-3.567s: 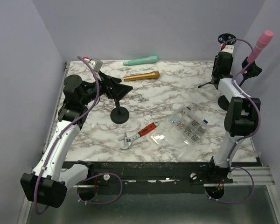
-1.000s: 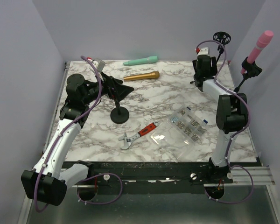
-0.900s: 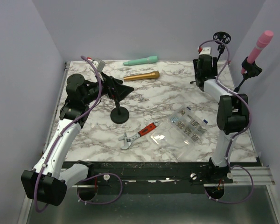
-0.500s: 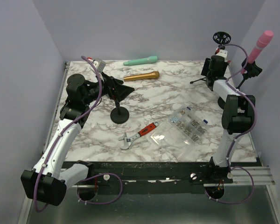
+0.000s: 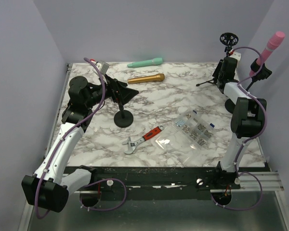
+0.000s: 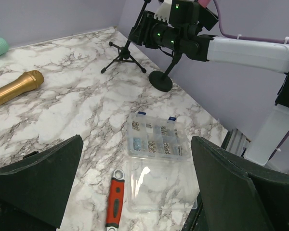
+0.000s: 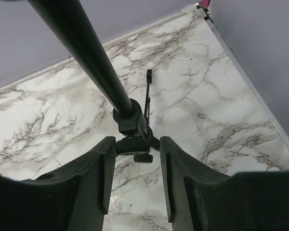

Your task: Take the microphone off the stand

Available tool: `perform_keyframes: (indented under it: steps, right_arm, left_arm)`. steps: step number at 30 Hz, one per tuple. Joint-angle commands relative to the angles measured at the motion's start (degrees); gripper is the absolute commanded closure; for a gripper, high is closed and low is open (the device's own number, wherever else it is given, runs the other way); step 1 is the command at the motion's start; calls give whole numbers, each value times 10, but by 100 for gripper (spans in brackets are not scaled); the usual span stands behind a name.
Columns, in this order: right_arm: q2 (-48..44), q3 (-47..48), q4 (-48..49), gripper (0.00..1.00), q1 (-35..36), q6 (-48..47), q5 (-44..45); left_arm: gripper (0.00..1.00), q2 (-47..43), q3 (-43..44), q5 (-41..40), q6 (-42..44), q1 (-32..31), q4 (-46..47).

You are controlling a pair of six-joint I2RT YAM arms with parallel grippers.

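The pink microphone (image 5: pixel 271 44) sits tilted in the black clip (image 5: pixel 261 69) of its stand at the far right, high above the table. My right gripper (image 5: pixel 226 72) is to its left, apart from it. In the right wrist view it (image 7: pixel 137 144) is open, its fingers straddling the hub (image 7: pixel 133 140) of a small black tripod stand. The stand's legs show in the left wrist view. My left gripper (image 5: pixel 126 91) is wide open and empty over a black round-base stand (image 5: pixel 124 118); it also shows in the left wrist view (image 6: pixel 135 142).
A gold microphone (image 5: pixel 146 77) and a green microphone (image 5: pixel 145 62) lie at the back. A red-handled wrench (image 5: pixel 143 139) and a clear screw box (image 5: pixel 192 129) lie mid-table. The tripod (image 5: pixel 213 80) carries a black ring mount (image 5: pixel 226 38). Walls are close on the right.
My right gripper has swung to the right, from left of the tripod to around its hub, closer to the pink microphone. The left arm has not moved.
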Motion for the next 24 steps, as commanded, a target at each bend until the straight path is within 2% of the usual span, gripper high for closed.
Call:
perform_keyframes:
  steps: [1, 3, 7, 10, 14, 19, 24]
  right_arm:
    - [0, 13, 24, 53, -8, 15, -22]
    - [1, 16, 23, 54, -11, 16, -28]
    - [6, 27, 17, 65, -11, 4, -39]
    - [11, 38, 3, 83, -11, -13, -44]
    - [13, 39, -12, 99, -11, -45, -28]
    - [18, 31, -29, 99, -3, -126, 19]
    - [39, 1, 22, 99, 46, -311, 162]
  left_arm:
    - [1, -1, 11, 2, 6, -3, -2]
    - [1, 0, 11, 2, 5, -3, -2]
    - [1, 0, 11, 3, 5, -3, -2]
    - [1, 0, 11, 3, 5, -3, -2]
    - [1, -2, 11, 4, 5, -3, -2]
    - [2, -3, 11, 4, 3, -3, -1]
    - [1, -6, 10, 6, 1, -3, 2]
